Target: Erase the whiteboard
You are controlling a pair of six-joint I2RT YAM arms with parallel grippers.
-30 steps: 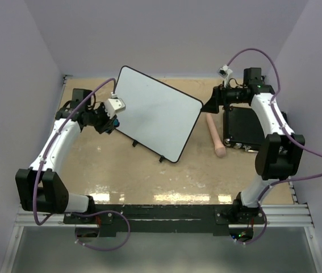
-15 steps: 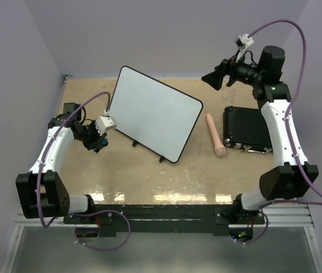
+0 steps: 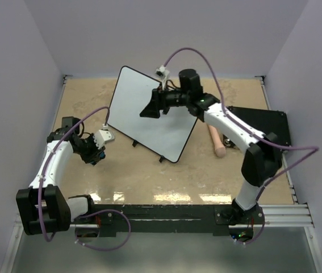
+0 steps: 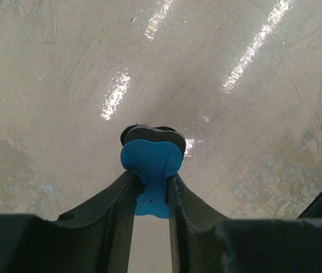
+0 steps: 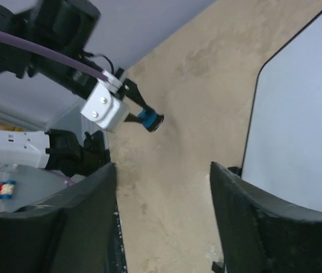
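Left jaws pinch a blue piece (image 4: 151, 162), perhaps eraser, unclear overhead; right jaws apart near whiteboard (image 3: 166, 136).

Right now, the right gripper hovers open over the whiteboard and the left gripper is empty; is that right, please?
Not quite: the left gripper is shut on a small blue piece, as the left wrist view shows; the rest holds.

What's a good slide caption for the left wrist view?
Left gripper shut on a small blue-and-black piece, with the glossy tan tabletop beyond.
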